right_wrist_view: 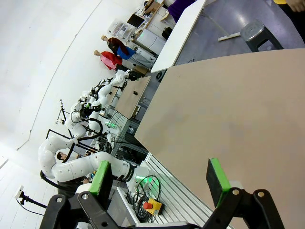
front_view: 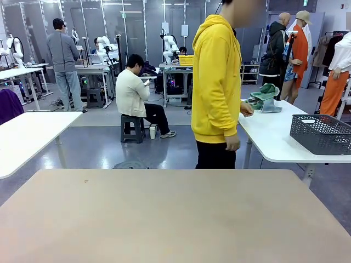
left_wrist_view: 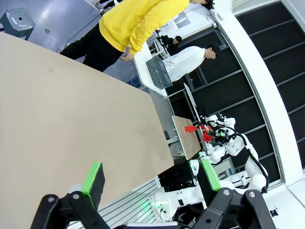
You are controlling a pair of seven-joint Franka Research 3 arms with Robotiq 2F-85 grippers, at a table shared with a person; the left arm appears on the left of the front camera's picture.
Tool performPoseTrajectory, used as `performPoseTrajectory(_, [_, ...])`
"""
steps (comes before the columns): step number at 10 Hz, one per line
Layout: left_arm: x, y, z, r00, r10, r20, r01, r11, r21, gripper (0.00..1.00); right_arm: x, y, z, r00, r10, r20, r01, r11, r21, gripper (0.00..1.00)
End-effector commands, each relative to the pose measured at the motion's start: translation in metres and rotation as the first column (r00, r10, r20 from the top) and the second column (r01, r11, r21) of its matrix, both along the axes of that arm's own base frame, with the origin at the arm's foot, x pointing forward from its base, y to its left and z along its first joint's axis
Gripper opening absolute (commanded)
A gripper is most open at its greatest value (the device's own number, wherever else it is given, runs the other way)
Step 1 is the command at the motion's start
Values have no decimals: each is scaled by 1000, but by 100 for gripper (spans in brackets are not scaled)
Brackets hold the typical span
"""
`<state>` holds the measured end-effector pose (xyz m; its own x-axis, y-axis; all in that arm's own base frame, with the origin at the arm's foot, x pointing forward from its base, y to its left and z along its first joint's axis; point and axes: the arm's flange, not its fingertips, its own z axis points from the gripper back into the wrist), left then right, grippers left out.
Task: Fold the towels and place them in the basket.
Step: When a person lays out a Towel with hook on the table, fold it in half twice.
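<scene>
The towels [front_view: 264,98], a mint green one and a pale grey-blue one, lie crumpled together on a white side table [front_view: 274,139] at the right, beyond my own table. The dark grey mesh basket [front_view: 321,133] stands on the same white table, nearer its front right; it shows again in the left wrist view as the basket [left_wrist_view: 158,72]. A person in a yellow hoodie [front_view: 216,76] stands at that table with a hand by the towels. My left gripper [left_wrist_view: 150,177] hangs open over the beige table [left_wrist_view: 62,119]. My right gripper [right_wrist_view: 159,176] is open too, with nothing between its fingers.
The beige table [front_view: 175,213] in front of me is bare. Another white table [front_view: 27,139] stands at the left. People sit and stand farther back in the room among other workbenches.
</scene>
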<state>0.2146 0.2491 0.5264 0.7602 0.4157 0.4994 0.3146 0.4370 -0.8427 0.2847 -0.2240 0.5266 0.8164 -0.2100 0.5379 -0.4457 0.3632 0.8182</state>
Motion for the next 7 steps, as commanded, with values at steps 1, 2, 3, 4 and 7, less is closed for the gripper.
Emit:
performPoseTrajectory(1, [0,2,4,1000,-9,16,9,1000,0,100,-1,-1,1,1000,8,14,-8,1000,2,100])
performPoseTrajectory(2, [0,2,4,1000,-9,16,9,1000,0,100,-1,-1,1,1000,8,14,-8,1000,2,100])
performPoseTrajectory(3, [0,2,4,1000,-9,16,9,1000,0,100,-1,-1,1,1000,8,14,-8,1000,2,100])
performPoseTrajectory(4, [0,2,4,1000,-9,16,9,1000,0,100,-1,-1,1,1000,8,14,-8,1000,2,100])
performPoseTrajectory(7, [0,2,4,1000,-9,16,9,1000,0,100,-1,-1,1,1000,8,14,-8,1000,2,100])
